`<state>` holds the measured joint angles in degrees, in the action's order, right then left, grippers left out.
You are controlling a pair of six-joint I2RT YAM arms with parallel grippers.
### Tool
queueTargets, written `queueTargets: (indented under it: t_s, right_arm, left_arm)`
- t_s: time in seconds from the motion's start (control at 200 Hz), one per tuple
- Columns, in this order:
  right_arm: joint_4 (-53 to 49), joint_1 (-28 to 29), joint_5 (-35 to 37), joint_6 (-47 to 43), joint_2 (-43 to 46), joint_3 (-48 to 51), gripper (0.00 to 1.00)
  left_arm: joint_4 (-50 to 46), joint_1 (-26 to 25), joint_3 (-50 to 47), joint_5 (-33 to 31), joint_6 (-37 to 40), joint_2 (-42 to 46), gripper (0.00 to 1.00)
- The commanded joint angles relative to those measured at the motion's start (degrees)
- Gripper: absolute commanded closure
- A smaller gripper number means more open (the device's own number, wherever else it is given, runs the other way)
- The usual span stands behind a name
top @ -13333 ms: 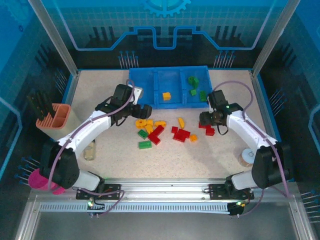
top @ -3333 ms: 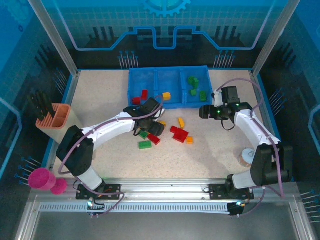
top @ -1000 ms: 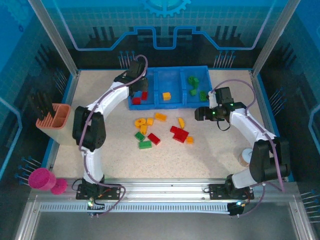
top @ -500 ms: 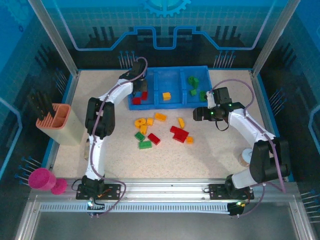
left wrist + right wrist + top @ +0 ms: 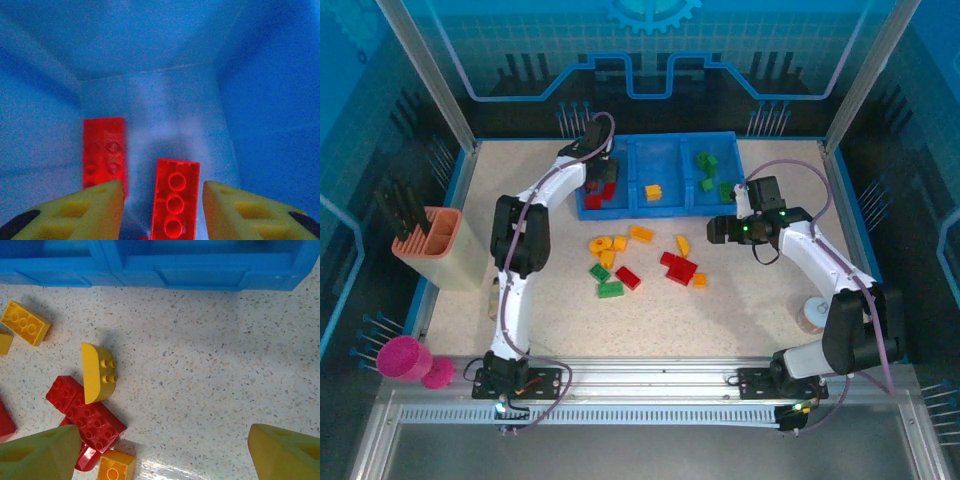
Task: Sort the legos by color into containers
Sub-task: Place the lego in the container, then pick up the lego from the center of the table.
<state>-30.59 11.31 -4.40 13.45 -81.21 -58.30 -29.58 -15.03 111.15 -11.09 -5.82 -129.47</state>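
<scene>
Red brick (image 5: 175,200) lies studs-down in the tray's left compartment (image 5: 165,95), long axis 12 to 6 o'clock in the left wrist view, loose between the left gripper's (image 5: 161,192) parted fingers. A second brick (image 5: 104,150) lies parallel at 10 o'clock. Over loose legos (image 5: 95,372) the right gripper (image 5: 162,437) hangs spread, grasping nothing.

Speckled beige table (image 5: 520,190), sorting in progress.
A blue tray (image 5: 657,212) of 3 compartments sits at the far side. Loose legos (image 5: 675,267) in red, yellow and green lie scattered on the bare top in front of it. A peach slotted holder (image 5: 438,240) stands at the left edge.
</scene>
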Motion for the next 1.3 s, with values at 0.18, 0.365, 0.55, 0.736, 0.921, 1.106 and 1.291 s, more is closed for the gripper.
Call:
queueTargets:
  t_s: [0.18,0.365,0.55,0.736,0.921,1.106,1.291]
  right_arm:
    - [-0.1,0.9,-1.6,-0.4,-0.3,-1.0,0.12]
    - [-0.1,0.9,-4.5,-0.7,-2.1,-3.0,0.12]
    - [-1.4,1.1,-8.2,-0.7,-2.7,-5.9,0.10]
    - [-2.6,1.3,-7.7,-0.7,-2.3,-6.7,0.09]
    - [-3.1,1.8,-7.1,-0.4,-2.2,-6.7,0.09]
    - [-4.0,2.1,-6.0,-0.7,-2.3,-7.0,0.08]
    - [-4.2,2.2,-5.7,-0.8,-2.9,-7.4,0.08]
  left_arm:
    - [-7.1,-5.9,-22.1,2.1,6.6,28.1,0.45]
    - [-9.6,-11.9,-37.4,4.7,6.1,40.5,0.34]
    - [-7.8,-19.2,-46.8,6.5,7.9,46.1,0.27]
    - [-3.5,-22.8,-51.6,8.5,6.5,44.6,0.19]
    - [-0.6,-25.6,-52.4,6.5,7.5,39.7,0.17]
    - [0.7,-26.8,-52.4,4.2,9.1,35.6,0.14]
    - [1.9,-26.9,-52.1,1.6,9.5,33.1,0.12]
